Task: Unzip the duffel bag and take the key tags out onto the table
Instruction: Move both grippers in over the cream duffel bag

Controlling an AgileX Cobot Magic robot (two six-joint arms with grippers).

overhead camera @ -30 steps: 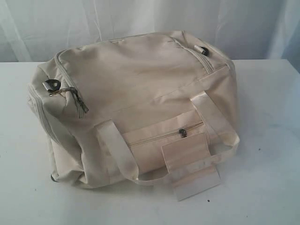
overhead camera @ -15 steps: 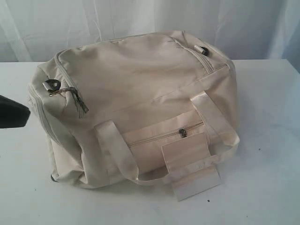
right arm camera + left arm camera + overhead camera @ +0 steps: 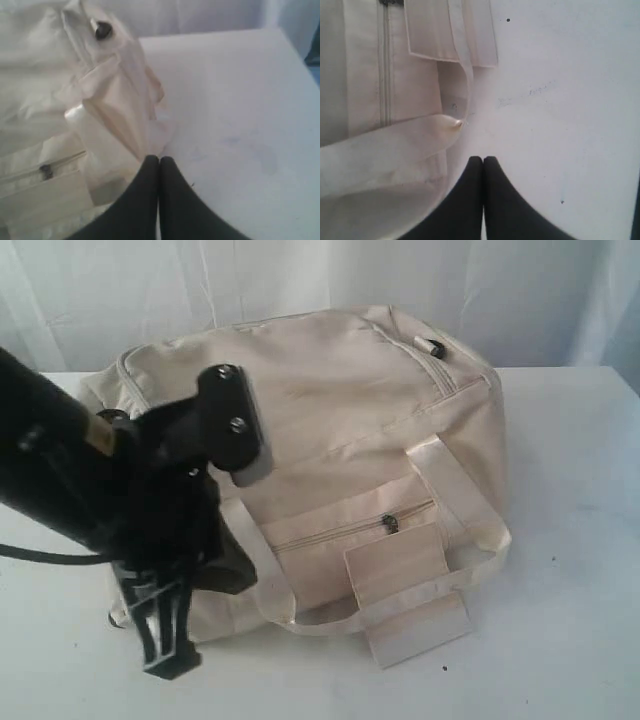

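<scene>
**Both claws closed and empty; bag zipped on table**

Nearest: the left gripper [image 3: 168, 664] points down at the table [image 3: 570, 540] by the front left corner of the duffel bag [image 3: 330, 410]. Its black arm covers the bag's left end in the exterior view. In the left wrist view the left gripper [image 3: 483, 159] has its two fingers pressed flat together with nothing between them. The tips are over bare table [image 3: 560, 100], just beside the edge of the strap handle [image 3: 385, 150].

Next: the strap handle [image 3: 440, 580] lies slack over the bag's front and onto the table. The front pocket [image 3: 340, 530] sits behind it, with the zip puller [image 3: 390, 524] partway along the closed teeth.

Right gripper [image 3: 159, 159]: fingers together, holding nothing, over the table [image 3: 235, 100] and close to the bag's right end [image 3: 115, 100]. I cannot tell whether it touches the fabric.

Further back: the bag rests on the table, angled, top panel smooth. A dark round fitting [image 3: 432, 348] sits at its far right end.

Farthest: a pale curtain [image 3: 300, 275].
</scene>
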